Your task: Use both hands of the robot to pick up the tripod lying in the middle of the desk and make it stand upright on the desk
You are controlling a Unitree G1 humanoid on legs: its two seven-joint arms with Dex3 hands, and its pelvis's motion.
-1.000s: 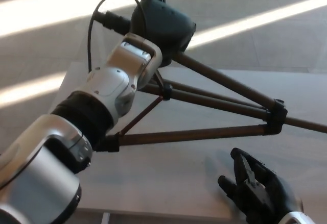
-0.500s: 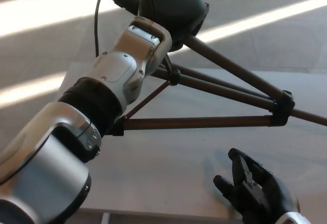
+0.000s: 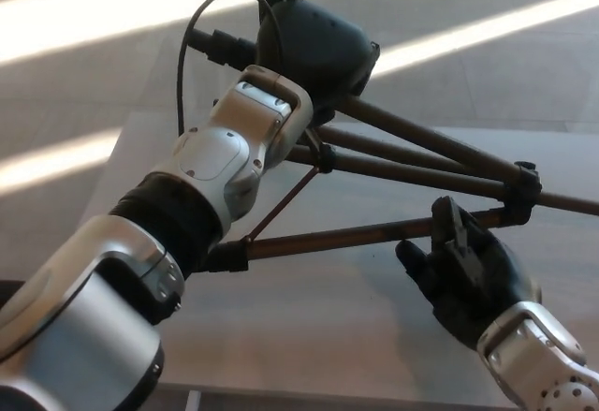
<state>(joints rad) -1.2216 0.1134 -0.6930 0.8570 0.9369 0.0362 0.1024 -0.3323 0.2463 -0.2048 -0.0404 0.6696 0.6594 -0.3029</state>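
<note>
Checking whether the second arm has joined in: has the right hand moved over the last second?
Yes. The right hand has risen from the desk's near edge, up and away from the robot, to the tripod's nearest leg.

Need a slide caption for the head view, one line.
Left arm props the tripod by its hub above the desk; open right hand reaches a leg.

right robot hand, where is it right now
In the head view the right robot hand is at lower right above the desk, fingers apart, reaching up to the nearest leg of the tripod.
</note>
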